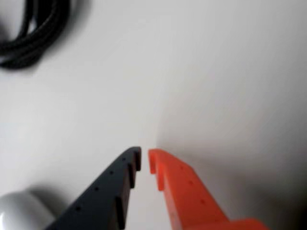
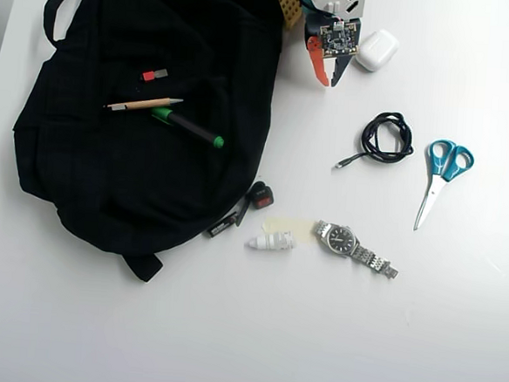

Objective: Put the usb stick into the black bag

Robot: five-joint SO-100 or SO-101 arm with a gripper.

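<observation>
Matt black cloth makes up the black bag (image 2: 107, 181), soft and creased. At three o'clock from it, the watch (image 2: 353, 247) shows shiny metal links. The scissors (image 2: 439, 178) pair bright steel blades with glossy blue plastic handles. The table (image 2: 227, 329) looks smooth, matt white.

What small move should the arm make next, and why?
Probably swing the gripper left in the overhead view, toward the usb stick. The jaws are nearly closed and empty, while the stick lies on top of the black bag, not clearly inside it.
</observation>
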